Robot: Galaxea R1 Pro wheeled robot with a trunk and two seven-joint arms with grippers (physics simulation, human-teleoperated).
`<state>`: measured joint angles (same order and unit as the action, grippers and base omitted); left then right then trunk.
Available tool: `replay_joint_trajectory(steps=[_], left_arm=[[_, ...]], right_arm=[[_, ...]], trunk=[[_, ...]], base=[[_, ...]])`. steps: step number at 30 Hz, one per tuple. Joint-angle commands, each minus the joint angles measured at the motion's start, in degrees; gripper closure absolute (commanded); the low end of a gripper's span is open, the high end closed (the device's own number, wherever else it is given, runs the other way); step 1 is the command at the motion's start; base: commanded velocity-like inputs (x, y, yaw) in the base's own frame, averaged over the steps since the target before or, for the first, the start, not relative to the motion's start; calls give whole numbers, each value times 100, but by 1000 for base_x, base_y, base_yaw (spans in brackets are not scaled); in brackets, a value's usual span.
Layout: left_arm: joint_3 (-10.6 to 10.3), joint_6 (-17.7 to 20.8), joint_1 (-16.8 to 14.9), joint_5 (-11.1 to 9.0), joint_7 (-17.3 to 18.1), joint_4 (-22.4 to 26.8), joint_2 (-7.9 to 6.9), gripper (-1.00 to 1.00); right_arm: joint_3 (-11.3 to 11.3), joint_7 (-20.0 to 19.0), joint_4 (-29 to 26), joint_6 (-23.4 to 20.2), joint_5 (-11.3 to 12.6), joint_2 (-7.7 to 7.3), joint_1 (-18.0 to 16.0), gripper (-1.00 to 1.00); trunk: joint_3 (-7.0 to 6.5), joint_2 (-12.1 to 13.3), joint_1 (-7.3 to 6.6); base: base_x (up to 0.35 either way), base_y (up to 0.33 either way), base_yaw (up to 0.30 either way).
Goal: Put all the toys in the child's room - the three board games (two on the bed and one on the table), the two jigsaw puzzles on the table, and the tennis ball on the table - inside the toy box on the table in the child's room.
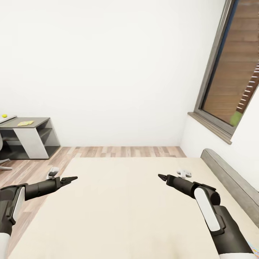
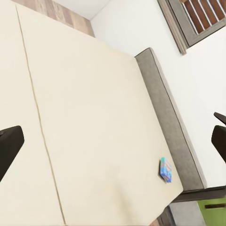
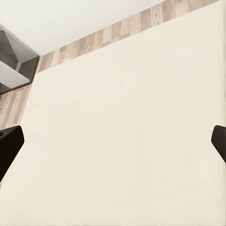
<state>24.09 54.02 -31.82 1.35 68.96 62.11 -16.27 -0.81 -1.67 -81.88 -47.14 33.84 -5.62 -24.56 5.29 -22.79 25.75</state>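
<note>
The bed (image 1: 122, 208) spreads out before me, a cream mattress with a grey headboard (image 1: 230, 180) at the right. A small blue board game (image 2: 165, 169) lies on the mattress near the headboard. My left gripper (image 1: 70, 178) (image 2: 113, 141) and right gripper (image 1: 162, 176) (image 3: 113, 143) hover open over bare mattress, holding nothing. Far left, the end of the table (image 1: 32, 126) carries the tennis ball (image 1: 4, 116) and a flat yellow-green toy (image 1: 25, 123), too small to tell which. The toy box is partly in view beside the bed.
A white wall closes the far side beyond a strip of wood plank floor (image 1: 126, 151). A grey-framed window (image 1: 230, 72) sits in the right wall above the headboard. A chair base (image 1: 3, 163) stands by the table.
</note>
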Motion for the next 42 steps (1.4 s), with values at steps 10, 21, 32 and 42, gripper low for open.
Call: replay_joint_trajectory(steps=[10,21,32,42], left_arm=[[8,56,-8,15,32,2,1,-100],[8,56,-7,15,35,2,1,-100],[8,56,-6,15,37,2,1,-100],[8,56,-6,15,38,2,1,-100]], right_arm=[[-7,-18,-3,-31,-2,-2,-5,-100],[-7,-18,-4,-32,-4,-4,-5,-100],[-7,-18,-3,-32,-3,-7,-5,-100],[-7,-18,-3,-33,-3,-7,-5,-100]], trunk=[[13,-13,4],[13,-13,4],[13,-13,4],[13,-13,4]], base=[[0,-136,0],[0,-136,0],[0,-136,0],[0,-136,0]])
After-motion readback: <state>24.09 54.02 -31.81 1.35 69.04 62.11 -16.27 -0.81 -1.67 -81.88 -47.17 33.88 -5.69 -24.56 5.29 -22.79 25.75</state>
